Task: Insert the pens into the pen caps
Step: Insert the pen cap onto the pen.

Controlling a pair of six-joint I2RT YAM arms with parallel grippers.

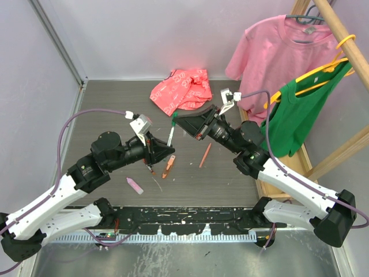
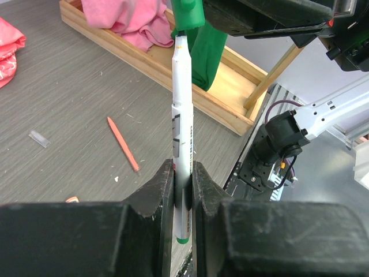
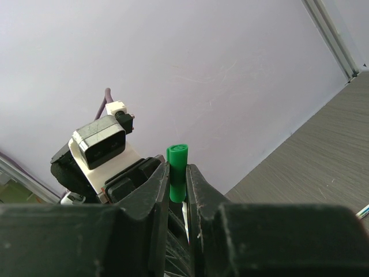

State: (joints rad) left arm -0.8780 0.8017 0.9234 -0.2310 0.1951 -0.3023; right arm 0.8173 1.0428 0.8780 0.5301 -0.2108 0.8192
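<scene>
My left gripper [image 2: 183,173] is shut on a white marker [image 2: 183,133] with a green end band, held upright above the table. The marker's upper end meets a green pen cap [image 2: 187,12], and my right gripper [image 3: 177,173] is shut on that green cap [image 3: 177,170]. From above, the two grippers meet mid-table, left gripper [image 1: 167,151] below and right gripper [image 1: 176,119] above, with the white marker [image 1: 171,135] between them. On the table lie a salmon-orange pen [image 1: 204,154], a short orange pen [image 1: 169,166] and a pink highlighter [image 1: 134,186].
A red patterned cloth [image 1: 181,86] lies at the back of the table. On the right stands a wooden rack [image 1: 340,150] with a pink shirt [image 1: 271,52] and a green shirt [image 1: 302,109] hanging from it. A small clear scrap [image 2: 38,138] lies on the table.
</scene>
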